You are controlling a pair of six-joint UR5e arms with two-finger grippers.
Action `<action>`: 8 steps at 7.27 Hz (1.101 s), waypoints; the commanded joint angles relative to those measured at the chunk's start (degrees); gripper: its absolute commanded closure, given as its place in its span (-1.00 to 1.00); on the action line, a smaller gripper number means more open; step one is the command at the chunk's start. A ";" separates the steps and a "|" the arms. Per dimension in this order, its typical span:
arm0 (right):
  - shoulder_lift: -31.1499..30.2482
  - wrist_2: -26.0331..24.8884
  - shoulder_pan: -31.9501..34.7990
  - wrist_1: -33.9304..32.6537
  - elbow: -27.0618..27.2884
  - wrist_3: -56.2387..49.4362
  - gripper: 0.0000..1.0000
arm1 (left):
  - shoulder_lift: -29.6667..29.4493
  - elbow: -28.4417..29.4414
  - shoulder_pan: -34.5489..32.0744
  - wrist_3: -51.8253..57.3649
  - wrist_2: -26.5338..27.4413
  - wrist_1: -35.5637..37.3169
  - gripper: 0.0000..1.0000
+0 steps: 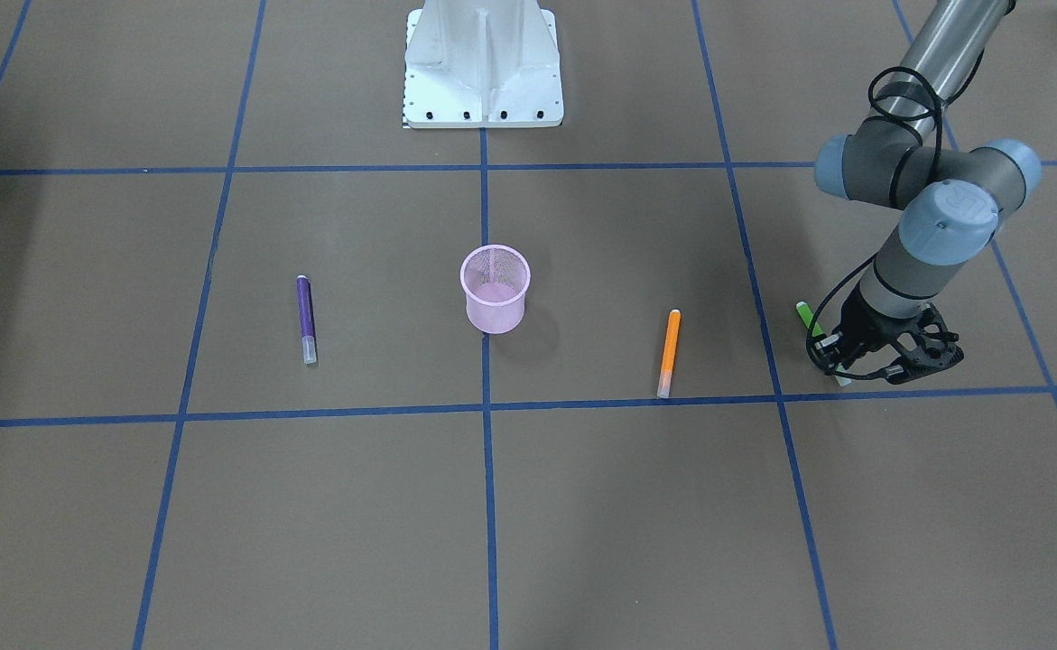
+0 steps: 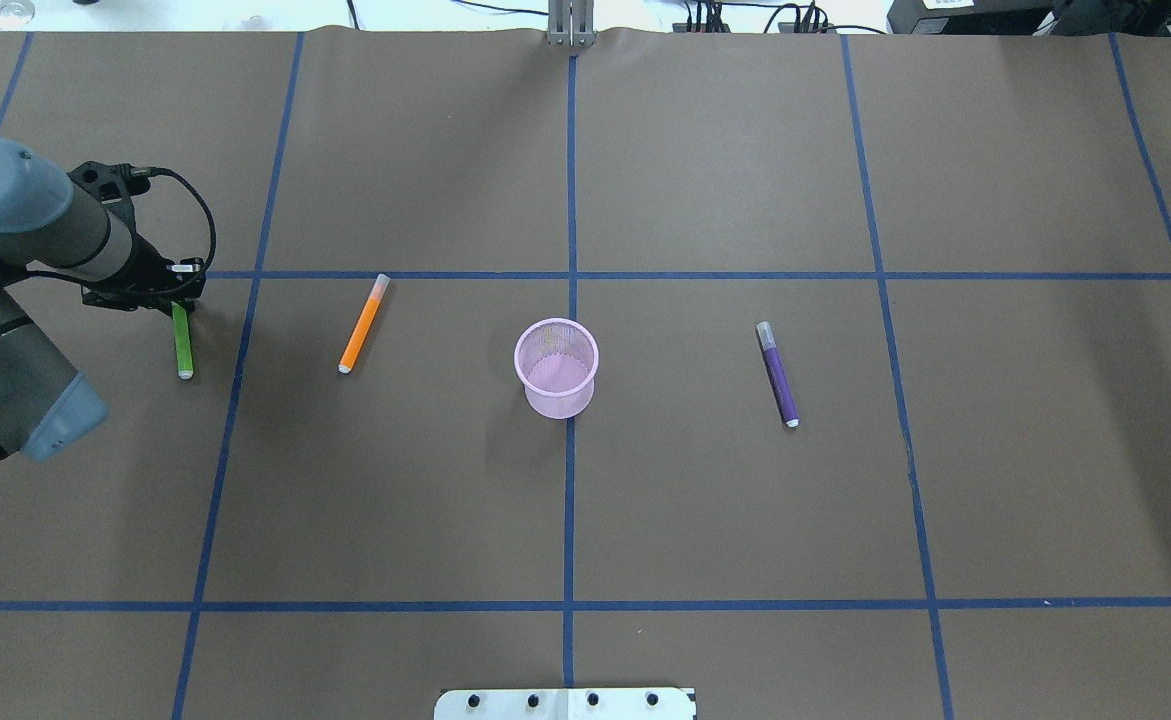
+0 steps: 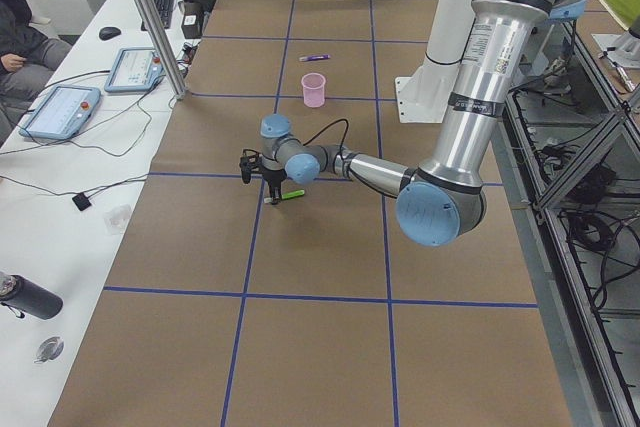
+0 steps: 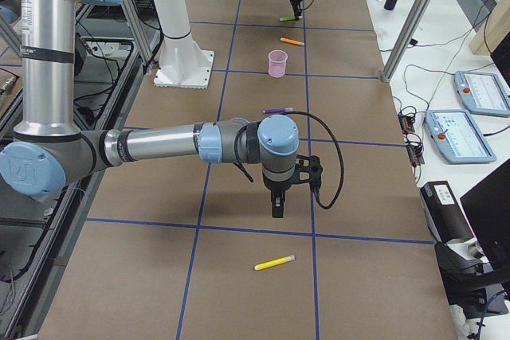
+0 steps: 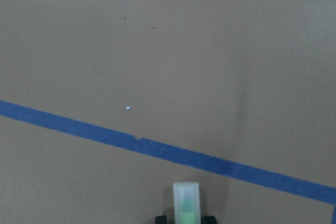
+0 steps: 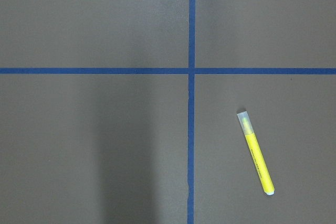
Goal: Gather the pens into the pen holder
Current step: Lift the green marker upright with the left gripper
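The left tool hides one end of the green pen.

Brown table; pens, pink pen holder.

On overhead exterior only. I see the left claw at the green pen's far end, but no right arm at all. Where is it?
Observer: Exterior right has it. The right claw hangs above the table, beyond the purple pen as seen from the pink mesh pen holder.
Operator: Anything near it?
Observer: Yes, a yellow pen lies flat on the table close by, outside your frame. The right wrist view shows it whole.
Operator: Left claw shut on the green one?
Observer: Cannot tell. In the left wrist view the green pen has its pale cap poking out between the black tips of the left claw, but whether they touch it is unclear.
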 commanded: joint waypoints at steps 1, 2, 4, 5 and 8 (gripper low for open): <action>0.02 0.00 0.00 0.00 0.00 0.00 -1.00 | 0.11 -0.57 0.29 -0.28 -0.34 0.39 1.00; 0.37 0.00 0.00 0.00 0.00 0.00 -1.00 | 0.28 -1.54 0.11 -0.19 -0.69 0.65 1.00; 0.46 -0.09 0.00 -0.09 0.00 0.00 -1.00 | 0.19 -6.35 -0.41 -0.02 -0.61 4.41 1.00; 0.54 -0.17 0.00 0.35 0.00 -0.26 -1.00 | 0.28 -9.86 -1.20 -0.19 -0.17 5.30 1.00; 1.25 -0.44 -0.09 2.37 -2.98 0.00 -1.00 | -1.11 -19.89 -1.92 -4.37 11.28 4.88 1.00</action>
